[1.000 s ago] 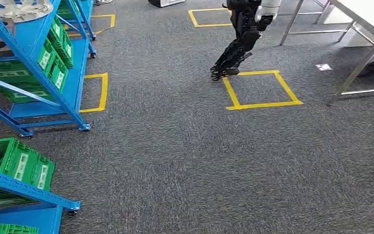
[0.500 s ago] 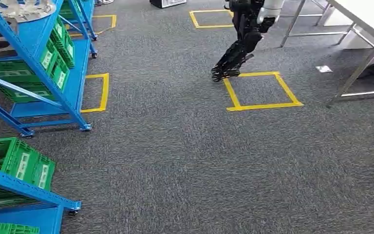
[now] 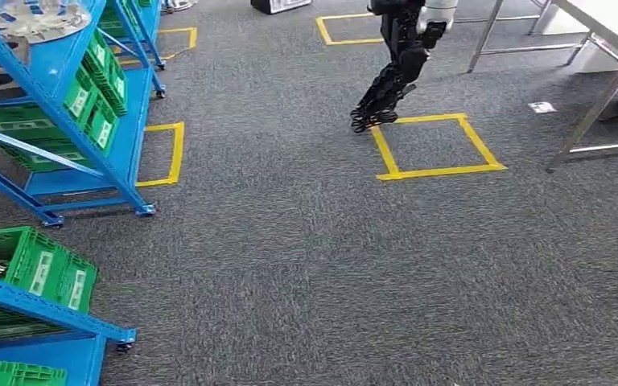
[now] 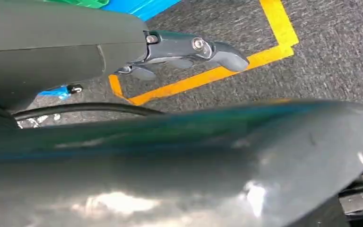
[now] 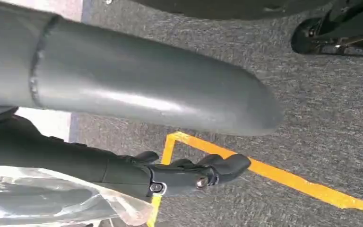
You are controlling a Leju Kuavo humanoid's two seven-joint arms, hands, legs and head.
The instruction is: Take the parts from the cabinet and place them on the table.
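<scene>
The blue cabinet rack (image 3: 88,137) stands at the left with green bins (image 3: 88,104) on its shelves and clear-bagged parts (image 3: 36,18) on top. A corner of the white table (image 3: 611,24) shows at the far right on metal legs. In the right wrist view my right hand (image 5: 170,175) hangs over the carpet and a clear plastic bag (image 5: 52,201) lies against its dark fingers, held there. My left hand (image 4: 184,47) hangs over the carpet near a yellow tape corner (image 4: 208,78), its fingers stretched out with nothing in them.
A second blue rack with green bins (image 3: 40,269) stands at the near left. Another robot's dark legs (image 3: 390,80) stand at a yellow floor square (image 3: 434,170) ahead. Grey carpet lies between the racks and the table.
The whole picture has shifted slightly: the racks drifted right and the table edged toward the corner, so the camera has moved. The other robot's legs stay by the yellow square.
</scene>
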